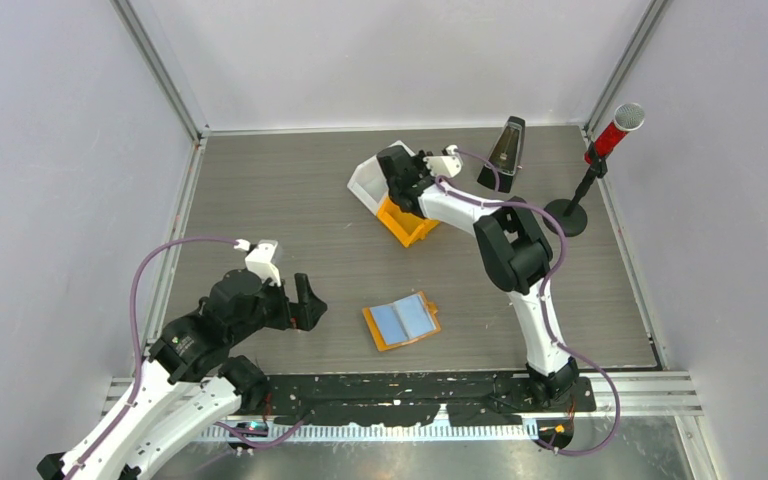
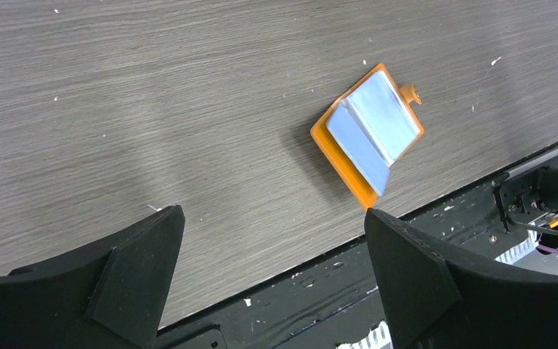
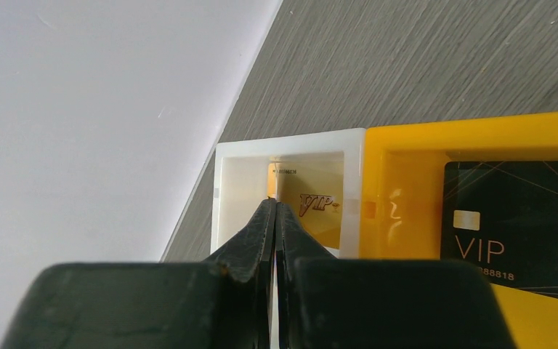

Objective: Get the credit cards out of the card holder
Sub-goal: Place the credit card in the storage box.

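Observation:
The orange card holder [image 1: 401,320] lies open near the front edge, its pale blue sleeves up; it also shows in the left wrist view [image 2: 369,131]. My left gripper [image 1: 305,300] is open and empty just left of it, fingers wide apart [image 2: 272,212]. My right gripper [image 1: 397,165] is at the back over two bins. Its jaws are shut [image 3: 274,200], with a thin card, seen edge-on, between them. A gold VIP card [image 3: 320,203] lies in the white bin [image 3: 290,145] just beyond the fingertips. A black VIP card [image 3: 512,233] lies in the orange-yellow bin [image 3: 479,127].
The white bin [image 1: 365,180] and the orange-yellow bin [image 1: 405,225] stand side by side at the back centre. A black wedge-shaped object [image 1: 505,150] and a red microphone on a stand [image 1: 615,130] are at the back right. Walls enclose the table.

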Robot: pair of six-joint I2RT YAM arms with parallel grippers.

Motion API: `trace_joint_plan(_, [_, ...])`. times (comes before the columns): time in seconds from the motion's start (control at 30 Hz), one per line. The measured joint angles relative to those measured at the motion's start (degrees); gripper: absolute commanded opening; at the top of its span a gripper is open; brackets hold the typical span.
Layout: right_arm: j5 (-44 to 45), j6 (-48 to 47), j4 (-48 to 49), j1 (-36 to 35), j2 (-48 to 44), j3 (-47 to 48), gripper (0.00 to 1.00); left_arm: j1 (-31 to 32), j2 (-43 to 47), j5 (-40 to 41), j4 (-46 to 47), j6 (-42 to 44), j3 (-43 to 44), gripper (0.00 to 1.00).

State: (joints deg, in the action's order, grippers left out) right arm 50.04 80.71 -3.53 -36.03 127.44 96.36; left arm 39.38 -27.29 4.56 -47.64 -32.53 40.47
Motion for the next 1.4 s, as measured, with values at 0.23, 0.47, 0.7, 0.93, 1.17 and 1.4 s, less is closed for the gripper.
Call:
trace_joint_plan(0.23, [-0.15, -0.39, -0.02, 0.26, 1.31, 1.42, 0.05, 0.0, 0.0, 0.9, -0.11, -0.02, 0.0, 0.99])
trace_joint_plan(0.47, [-1.44, -1.11, 0.0, 1.03, 1.57, 2.25, 0.17, 0.0, 0.02, 1.46, -0.31, -0.02, 0.0, 0.99])
trace_joint_plan(0.7, [-3.08, -2.12, -0.33, 1.68, 1.57, 3.1, 0.25, 0.0, 0.15, 1.7, -0.33, -0.02, 0.02, 0.99])
trace_joint_plan(0.93, [-4.33, -2.43, -2.23, 2.78, 1.53, 3.1, 0.29, 0.0, 0.15, 1.68, -0.42, -0.02, 0.0, 0.99])
trace_joint_plan(1.17, [-5.9, -5.18, -5.33, 4.28, -2.62, 1.86, 0.37, 0.0, -0.07, 1.84, -0.44, -0.02, 0.02, 0.99])
trace_joint_plan(1.4, [-11.23, -12.92, -4.5, 5.27, -16.52, -3.96, 0.42, 0.0, -1.44, 1.86, -0.7, -0.02, 0.02, 0.99])
